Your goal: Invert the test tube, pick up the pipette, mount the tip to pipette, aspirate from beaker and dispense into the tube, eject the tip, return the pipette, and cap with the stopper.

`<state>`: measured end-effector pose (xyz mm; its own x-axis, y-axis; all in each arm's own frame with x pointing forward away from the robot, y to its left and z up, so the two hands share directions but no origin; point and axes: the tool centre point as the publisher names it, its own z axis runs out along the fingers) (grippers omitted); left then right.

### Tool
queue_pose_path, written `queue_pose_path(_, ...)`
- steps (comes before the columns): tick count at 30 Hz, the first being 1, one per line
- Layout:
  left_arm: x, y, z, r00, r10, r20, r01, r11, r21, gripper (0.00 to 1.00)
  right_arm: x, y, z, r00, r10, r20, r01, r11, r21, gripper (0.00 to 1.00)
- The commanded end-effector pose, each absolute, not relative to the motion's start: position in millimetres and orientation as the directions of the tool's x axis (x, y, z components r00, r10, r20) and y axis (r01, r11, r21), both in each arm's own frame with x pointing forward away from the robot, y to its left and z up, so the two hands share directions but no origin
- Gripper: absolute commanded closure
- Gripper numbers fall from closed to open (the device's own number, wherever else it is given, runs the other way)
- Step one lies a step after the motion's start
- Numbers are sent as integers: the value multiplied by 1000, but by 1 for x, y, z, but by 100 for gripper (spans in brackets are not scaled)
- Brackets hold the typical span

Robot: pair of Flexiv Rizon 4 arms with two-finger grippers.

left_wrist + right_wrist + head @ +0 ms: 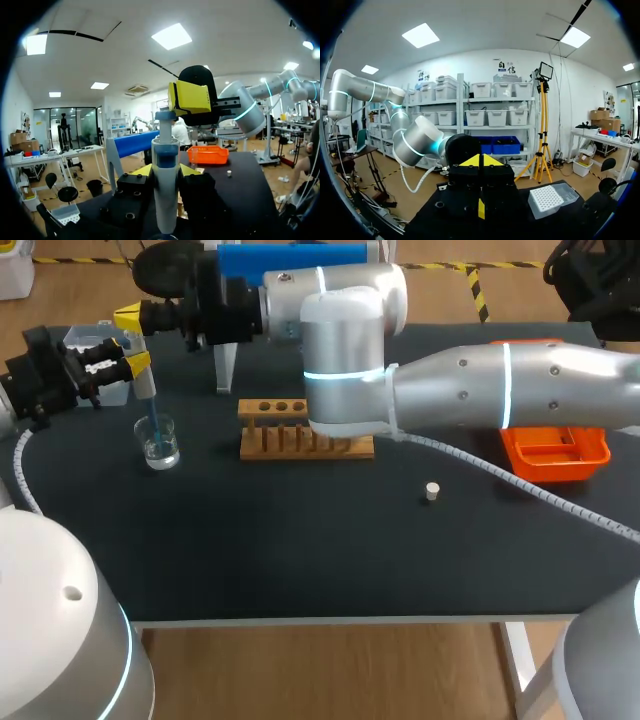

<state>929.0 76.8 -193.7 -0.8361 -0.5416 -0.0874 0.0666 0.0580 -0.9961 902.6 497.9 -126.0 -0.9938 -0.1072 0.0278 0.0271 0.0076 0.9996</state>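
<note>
**Holding pipette upright in beaker, both grippers at the pipette**

- Left arm comes in from the left. Left gripper is clamped on the pipette body, one yellow finger on each side, pipette upright.
- Tip points down into the beaker, with its end in the clear liquid. The beaker stands on the bench near the left edge, directly under the left gripper.
- Right arm comes in from the right and reaches past the middle to the left side of the bench.
- Right gripper has its fingers pressed together with nothing between them. In the left wrist view its yellow tips sit right over the plunger at the top of the pipette. Can't tell whether they actually touch it.
- Wooden rack is mid-bench, beside the beaker but apart from it. Its right end is hidden behind the right arm.
- Stopper lies alone on the bench, well apart from the rack, toward the front right.
- Orange tray is at the bench's right side, partly covered by the right arm.
- Tip box, a white grid in a clear case, is at the back-left corner, just behind the left gripper.
- Blue-topped stand is at the back, behind the right arm's wrist.
</note>
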Motion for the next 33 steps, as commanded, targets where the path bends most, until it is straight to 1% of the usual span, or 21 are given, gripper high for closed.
queue_pose_path(1,929,77,-193,-837,-540,-89,69,57,-996,100,903,499,-129,-994,-106,29,28,10,1000,100)
queue_pose_path(33,929,77,-193,-837,-540,-89,69,57,-996,100,904,502,-161,-992,-99,78,75,40,996,100)
